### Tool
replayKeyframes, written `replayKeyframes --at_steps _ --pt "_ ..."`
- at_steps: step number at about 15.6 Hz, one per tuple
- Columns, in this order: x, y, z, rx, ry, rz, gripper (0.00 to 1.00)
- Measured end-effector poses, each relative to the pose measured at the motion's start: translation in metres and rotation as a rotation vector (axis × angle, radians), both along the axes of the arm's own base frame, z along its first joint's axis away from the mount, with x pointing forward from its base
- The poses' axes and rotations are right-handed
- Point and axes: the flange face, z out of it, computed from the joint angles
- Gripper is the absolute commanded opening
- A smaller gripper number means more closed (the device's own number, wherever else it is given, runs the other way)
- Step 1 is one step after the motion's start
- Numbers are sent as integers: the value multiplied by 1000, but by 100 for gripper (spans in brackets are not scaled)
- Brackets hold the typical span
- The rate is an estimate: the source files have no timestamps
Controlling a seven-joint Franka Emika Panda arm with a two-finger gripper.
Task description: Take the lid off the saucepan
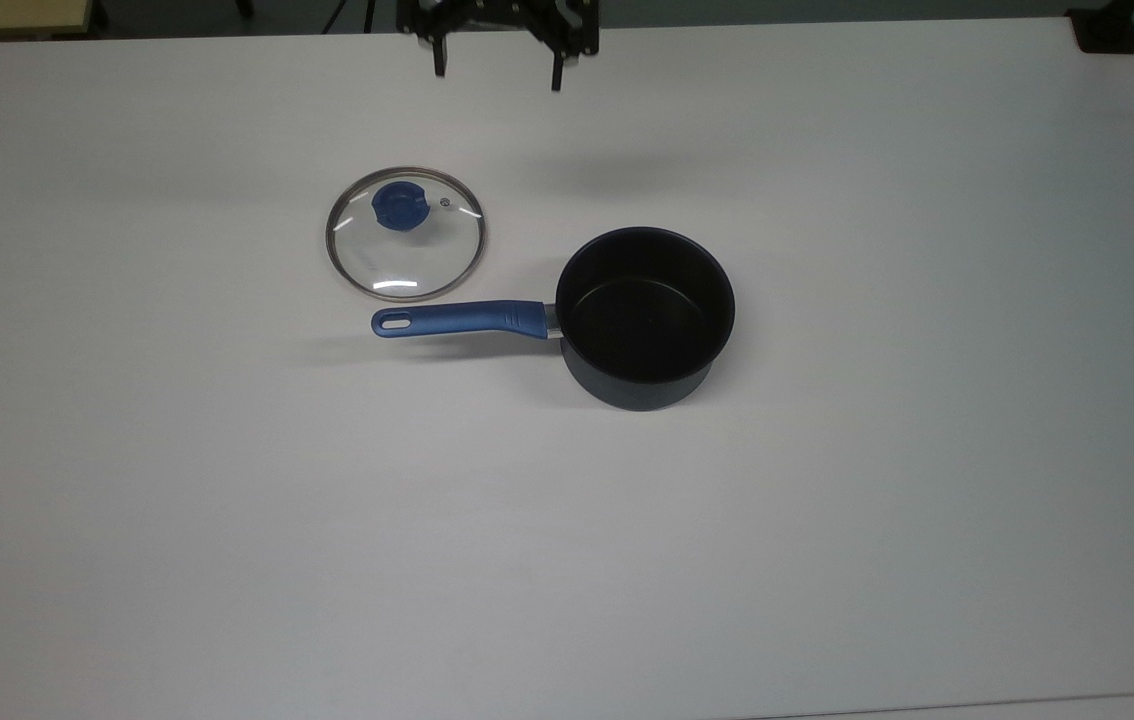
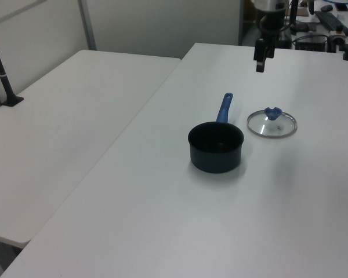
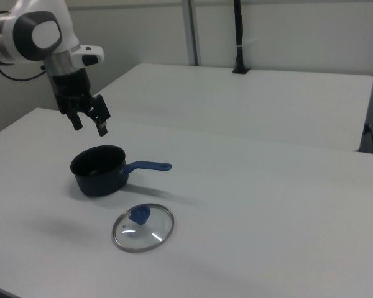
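Note:
The lid, clear glass with a metal rim and a blue knob, lies flat on the white table, apart from the pan; it also appears as the lid and the lid. The saucepan stands uncovered to the top view's right of it, its blue handle pointing toward the top view's left. The saucepan and saucepan show a dark, bare inside. My gripper hangs open and high above the table's far edge, holding nothing. The gripper hovers well beyond the pan's far side; the gripper is also in view.
A second white table adjoins on the left view's left, with a black post clamped at its edge. A black block sits at the top view's upper right corner. Wide bare tabletop surrounds the pan and lid.

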Motion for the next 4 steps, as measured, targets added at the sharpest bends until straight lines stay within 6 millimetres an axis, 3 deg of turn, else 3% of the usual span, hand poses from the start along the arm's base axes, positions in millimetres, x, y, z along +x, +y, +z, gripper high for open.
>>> replayKeyframes --at_steps 4 --pt "-4 -22 5 -10 29 -45 100"
